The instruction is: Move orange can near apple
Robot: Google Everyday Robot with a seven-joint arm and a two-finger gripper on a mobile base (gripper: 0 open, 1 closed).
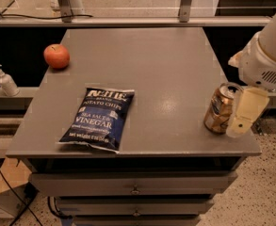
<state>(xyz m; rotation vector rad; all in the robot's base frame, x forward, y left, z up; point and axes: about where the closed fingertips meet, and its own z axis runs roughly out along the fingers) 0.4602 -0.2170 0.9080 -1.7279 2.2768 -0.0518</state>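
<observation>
The orange can [219, 108] stands upright near the front right corner of the grey table [166, 69], its silver top showing. The apple [56, 56] sits at the table's far left edge, well away from the can. My gripper [241, 118] hangs from the white arm [269, 55] at the right edge of the table, right beside the can on its right side and at the can's height. I cannot tell whether it touches the can.
A dark blue bag of salt and vinegar chips [100, 119] lies flat on the front left part of the table, between the apple and the can. A soap dispenser [5, 81] stands on a ledge to the left. Drawers [135, 187] are below the tabletop.
</observation>
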